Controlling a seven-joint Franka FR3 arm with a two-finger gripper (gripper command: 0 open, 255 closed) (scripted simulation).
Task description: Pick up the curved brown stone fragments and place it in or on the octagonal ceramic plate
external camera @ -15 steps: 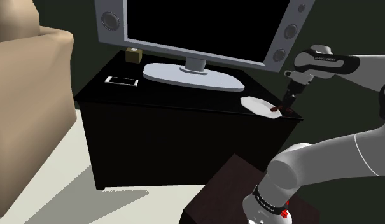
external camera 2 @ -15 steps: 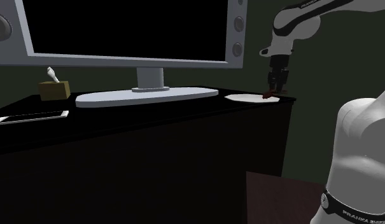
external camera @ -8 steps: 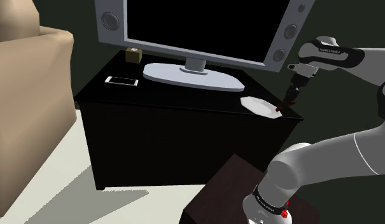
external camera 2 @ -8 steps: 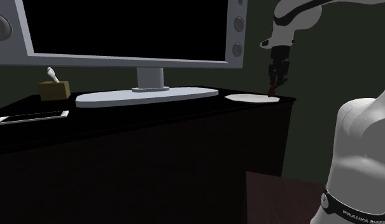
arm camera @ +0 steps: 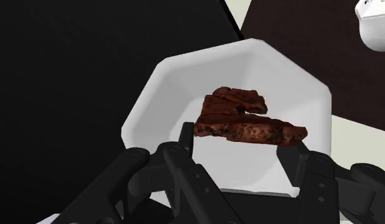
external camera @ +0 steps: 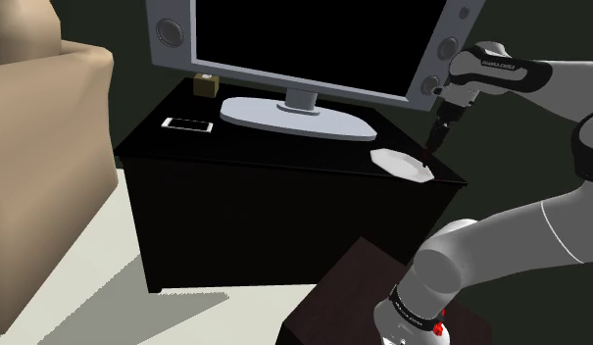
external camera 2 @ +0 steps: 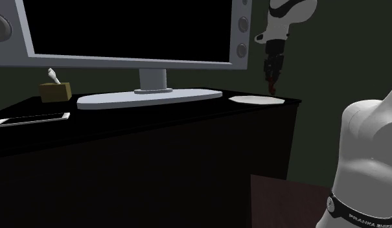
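Pinching: the gripper (arm camera: 239,147) has its two black fingers closed on the ends of the brown stone fragments (arm camera: 248,132), which span the gap between them.
Height: the gripper hangs only a little above the worktop (external camera: 284,147), pointing down at the plate.
Change: a second ago it was down low at the plate's rim by the worktop's corner. It has since risen steadily, and the fragments have come up with it.
Fragments: two reddish-brown curved pieces lying close together, clear of every surface, right over the plate's middle in the wrist view.
Plate: the white octagonal plate (arm camera: 159,95) sits bare near the front corner of the worktop, at the end closest to the arm's stand (external camera: 382,294).
Meaning: the pick looks done. What remains, as I judge it, is lowering over the plate and letting go.
Risk: the plate sits close to the worktop's edge, so a release off to one side could send the pieces to the floor.
Further off: a television (external camera: 304,39) stands mid-worktop, with a phone (external camera: 188,124) and a small box (external camera: 207,85) towards the far end.
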